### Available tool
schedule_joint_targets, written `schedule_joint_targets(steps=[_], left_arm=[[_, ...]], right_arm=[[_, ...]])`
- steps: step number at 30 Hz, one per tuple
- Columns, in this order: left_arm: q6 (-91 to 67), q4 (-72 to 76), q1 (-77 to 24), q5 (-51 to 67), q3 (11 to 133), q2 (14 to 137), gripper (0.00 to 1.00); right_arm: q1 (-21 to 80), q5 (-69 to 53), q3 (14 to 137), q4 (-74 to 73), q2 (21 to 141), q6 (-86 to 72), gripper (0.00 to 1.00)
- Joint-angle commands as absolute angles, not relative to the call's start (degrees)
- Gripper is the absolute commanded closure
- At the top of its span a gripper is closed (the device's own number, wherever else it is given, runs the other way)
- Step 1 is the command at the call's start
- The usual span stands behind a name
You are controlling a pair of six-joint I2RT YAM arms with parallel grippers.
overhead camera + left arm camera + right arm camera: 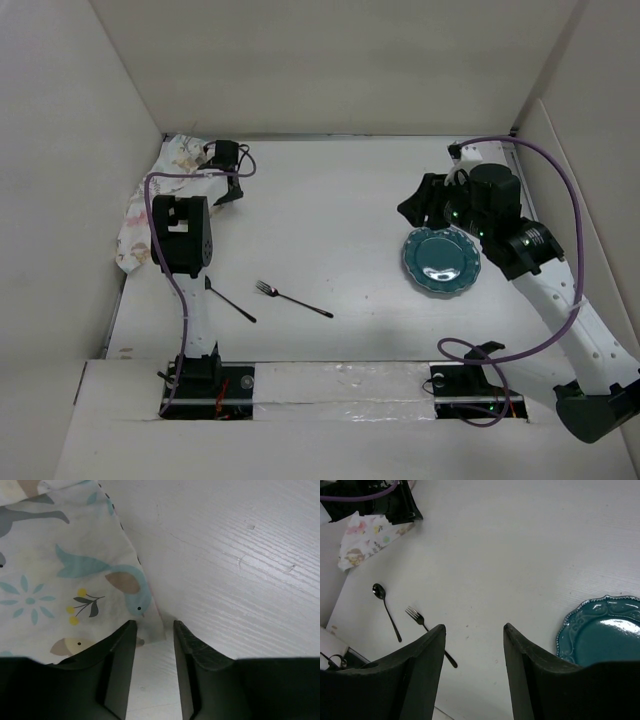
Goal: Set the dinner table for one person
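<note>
Four things lie on your white bench [350, 200], which spreads from the arm bases to the far wall and carries everything here. At its far left corner sits a crumpled bird-and-flower placemat [135, 225], trailing along the left edge. Your left tool [238, 182] is down at the placemat's right edge. Its jaws stand a narrow gap apart, with a cloth corner lying at their mouth, bare bench showing between them and nothing pinched. Towards the near left corner lies a dark spoon [230, 303]. Just right of it is a dark fork [293, 299], and the two do not touch. On the right side rests a teal scalloped plate [441, 262]. Your right tool [415, 200] hangs by the plate's far left rim, jaws wide and empty.
</note>
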State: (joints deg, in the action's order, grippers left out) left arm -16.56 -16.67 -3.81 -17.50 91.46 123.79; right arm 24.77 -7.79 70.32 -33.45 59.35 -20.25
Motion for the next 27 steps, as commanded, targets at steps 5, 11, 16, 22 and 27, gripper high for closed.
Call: schedule_joint_targets(steps=[5,11,16,22,27], left_arm=[[-17.0,-22.1,-4.0,-15.7,88.2,124.7,0.84],[-16.8,-22.6,-3.4,-12.8,89.0,122.7,1.0],[-17.4,-23.0,-6.5,-5.5,93.1,116.3,1.0],[-13.7,-31.1,-19.7,-0.4,113.6,113.2,1.0],[-13.2,-31.9,-25.9,9.6,133.0,110.6,1.0]], right_arm=[[24.3,-8.2,70.6,-33.4,57.7,-18.9,0.45],[23.2,-6.6,70.5,-34.6,56.3,-18.4,0.45],[21.4,-6.9,70.7,-34.5,56.3,-18.0,0.45],[20.9,-7.5,71.0,-31.6,57.7,-19.6,0.45],[20.9,-9.1,72.9,-29.3,59.8,-21.4,0.48]])
